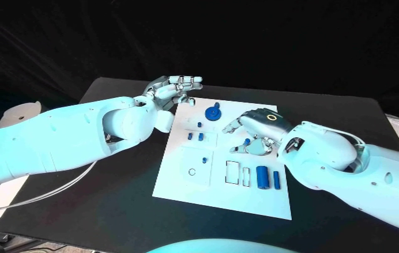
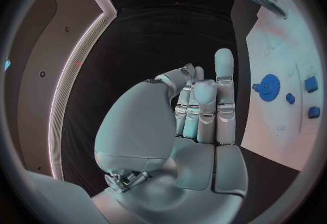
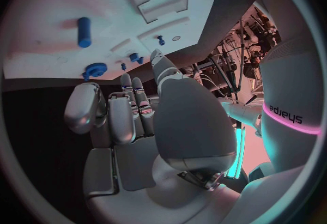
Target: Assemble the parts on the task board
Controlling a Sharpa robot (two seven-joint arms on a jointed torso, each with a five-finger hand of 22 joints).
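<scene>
- Task board (image 1: 187,175) lies flat mid-table (image 1: 108,207); the parts are spread over it, so assembly looks early, most still to do.
- Blue gear (image 1: 214,113) sits at the board's 12 o'clock end, apparently on its post; I cannot tell if it is fully seated.
- Two small blue blocks (image 1: 195,135) lie left of centre, loose or seated I cannot tell.
- Long blue cylinder (image 1: 263,177) and a thinner blue bar (image 1: 276,178) lie at 4 o'clock, just beside the empty rectangular slots (image 1: 233,172); these look unplaced.
- Left hand (image 1: 170,89) hangs off the board's 11 o'clock corner, fingers straight and close together, grasping nothing: released.
- Right hand (image 1: 253,132) is over the board's 3 o'clock side, fingers curled down; whether it pinches anything I cannot tell.
- Obstruction: the right arm covers the board's right edge.
</scene>
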